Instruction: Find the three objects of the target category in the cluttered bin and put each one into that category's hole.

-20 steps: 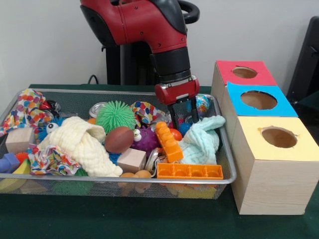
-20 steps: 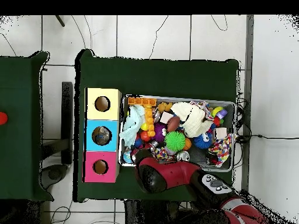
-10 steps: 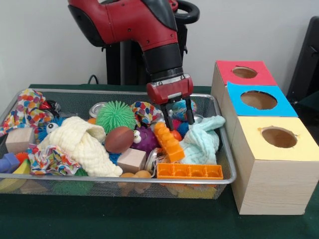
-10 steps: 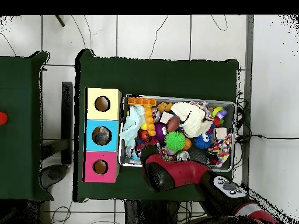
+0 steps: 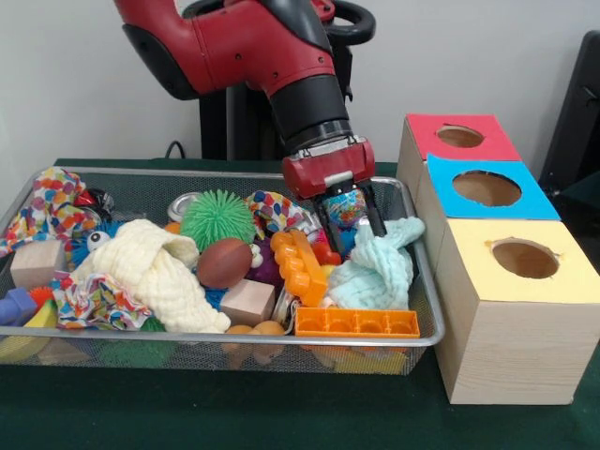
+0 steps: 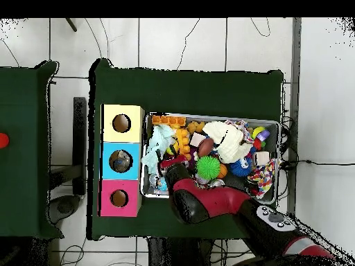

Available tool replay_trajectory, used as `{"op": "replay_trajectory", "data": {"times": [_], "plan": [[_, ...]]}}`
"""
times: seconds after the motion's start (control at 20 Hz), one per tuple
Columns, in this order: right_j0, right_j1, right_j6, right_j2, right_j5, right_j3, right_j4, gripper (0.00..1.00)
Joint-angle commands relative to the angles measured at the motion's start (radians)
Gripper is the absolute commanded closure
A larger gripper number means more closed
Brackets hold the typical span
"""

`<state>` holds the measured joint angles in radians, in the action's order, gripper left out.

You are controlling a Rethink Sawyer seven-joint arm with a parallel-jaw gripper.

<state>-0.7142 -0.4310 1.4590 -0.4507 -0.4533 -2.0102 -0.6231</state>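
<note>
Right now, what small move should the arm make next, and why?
Probably lower a little and close. The gripper hangs open in the bin, its fingers straddling the top of the pale blue cloth, beside the orange block. It holds nothing yet.

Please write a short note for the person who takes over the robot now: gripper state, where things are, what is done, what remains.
Gripper: open, holding nothing, down in the wire mesh bin beside the pale mint cloth and the orange studded brick.
Boxes: red-topped, blue-topped and yellow-topped stand beside the bin.
Done: no sorted object can be confirmed.
Left: find three target objects and drop each into its hole.
</note>
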Motion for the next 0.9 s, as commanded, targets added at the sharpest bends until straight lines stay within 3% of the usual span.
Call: {"op": "replay_trajectory", "data": {"times": [0.05, 0.35, 0.45, 0.75, 0.8, 0.9], "plan": [[-0.028, 0.207, 0.146, -0.14, 0.174, 0.149, -0.119, 0.0], [-0.047, 0.247, 0.087, -0.201, 0.32, 0.174, -0.113, 0.0], [-0.035, 0.241, 0.074, -0.19, 0.341, 0.18, -0.097, 0.0], [0.075, 0.159, 0.088, -0.052, 0.27, 0.199, -0.045, 0.0], [0.088, 0.15, 0.096, -0.035, 0.267, 0.2, -0.044, 1.0], [0.102, 0.146, 0.099, -0.017, 0.236, 0.202, -0.046, 1.0]]}}
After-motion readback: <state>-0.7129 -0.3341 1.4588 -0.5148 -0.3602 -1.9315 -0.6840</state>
